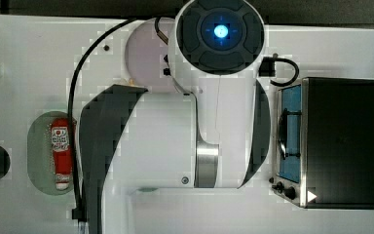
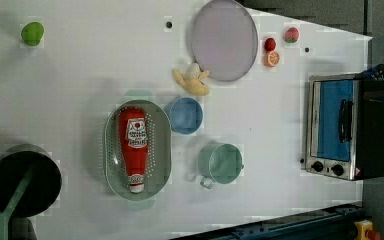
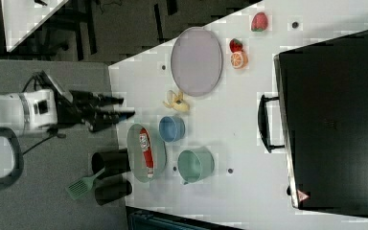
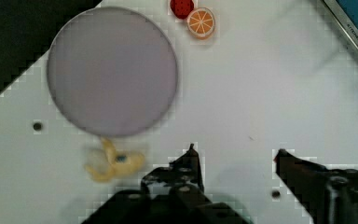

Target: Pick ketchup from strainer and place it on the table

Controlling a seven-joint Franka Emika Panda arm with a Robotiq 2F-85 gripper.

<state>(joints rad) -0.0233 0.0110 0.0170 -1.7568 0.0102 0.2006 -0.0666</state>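
Ketchup [image 3: 146,152] in strainer [image 3: 136,163], apart from pincer [image 3: 124,108]

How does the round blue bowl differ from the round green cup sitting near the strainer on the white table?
Colour: the round blue bowl is blue, while the round green cup is pale green. Handle: the cup has a small handle sticking out, the bowl has none. Place: in the left view, the bowl sits close to the pale green oval plastic strainer, near the peeled yellow banana; the cup stands further from both. Both are open, round and upright on the white table.
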